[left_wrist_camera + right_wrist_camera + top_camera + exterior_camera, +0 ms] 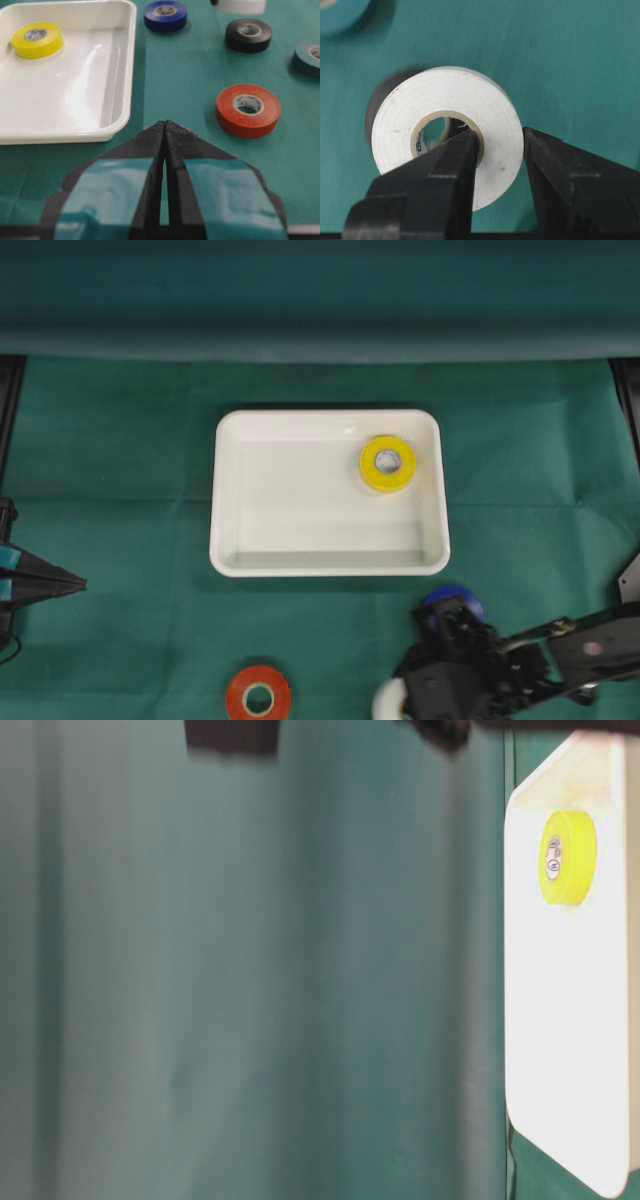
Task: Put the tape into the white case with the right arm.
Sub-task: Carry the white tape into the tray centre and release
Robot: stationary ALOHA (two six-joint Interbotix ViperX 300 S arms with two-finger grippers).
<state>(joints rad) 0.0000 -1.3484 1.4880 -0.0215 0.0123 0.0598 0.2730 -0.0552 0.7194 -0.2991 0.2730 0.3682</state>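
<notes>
Overhead view, left to right: left gripper (70, 583) parked at the left edge of the green cloth (120, 490), teal-striped fingers (115, 190) pressed together with only a thin slit between them, holding nothing. Red tape roll (258, 698) lies flat near the bottom edge, well apart from the white case (228, 540). Case sits mid-table; a yellow tape roll (387, 463) lies flat in its upper-right corner, near the rim. Right gripper (400, 702) is at bottom right, below the case's lower-right corner, clamped on a white tape roll (385, 702) that only peeks out as a white arc at the frame edge. Blue tape roll (452, 600) is partly hidden just behind the right arm (560, 645).

Right wrist view: one finger (452, 170) is through the white roll's core, the other on its outer face, so the roll wall is pinched between them. Roll is off the cloth, tilted, the black roll on the cloth behind it. Another teal-coloured roll (340, 12) shows at top left.

Left wrist view: black roll (248, 35) and a dark teal roll (307, 57) sit right of the blue one, all flat on the cloth and outside the case.

Table-level view: mostly blurred cloth, plus the case with the yellow roll at the right edge.
</notes>
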